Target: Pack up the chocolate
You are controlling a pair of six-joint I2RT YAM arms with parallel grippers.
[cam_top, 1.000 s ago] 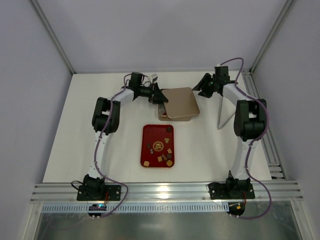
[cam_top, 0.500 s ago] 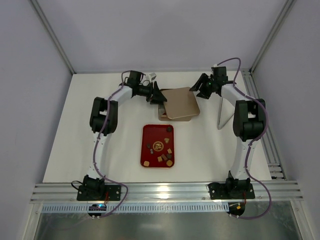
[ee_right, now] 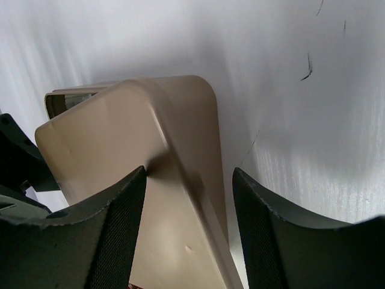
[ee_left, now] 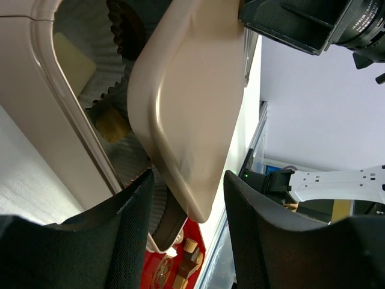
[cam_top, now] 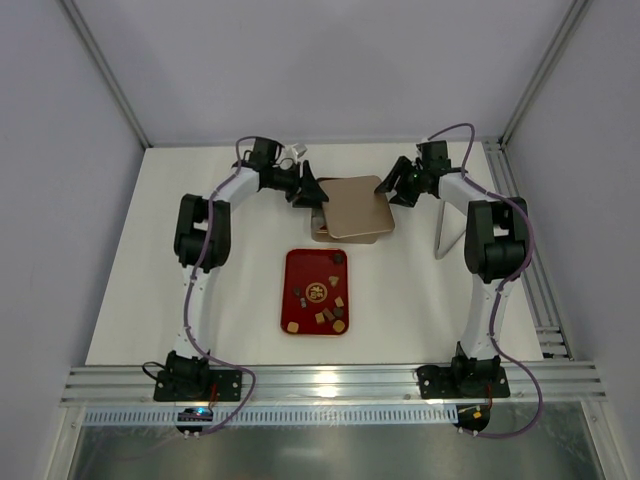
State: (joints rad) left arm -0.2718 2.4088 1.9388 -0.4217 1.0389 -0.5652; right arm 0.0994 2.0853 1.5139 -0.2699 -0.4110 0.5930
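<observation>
Evidently the step in hand concerns the lid (cam_top: 352,208) of the tan box (cam_top: 320,233) at the far side of the table, not the sweets themselves. The lid lies askew over the box, leaving its near-left corner uncovered. The left gripper (cam_top: 312,192) stands at the lid's left edge and the right gripper (cam_top: 393,185) at its right corner. In both wrist views the fingers are parted with the lid's rim between them, but the views do not show whether either one pinches it. The chocolate (cam_top: 325,317) sits mostly as loose pieces on the red tray (cam_top: 292,262), nearer the arms and well apart from both grippers. What looks like a tan piece (ee_left: 111,124) shows inside the box among the crinkled paper cups (ee_left: 120,153). The next move probably calls for settling the lid, either square on the box or well clear of it. Then one arm must come down to the tray with its jaws narrow enough for one small piece.
</observation>
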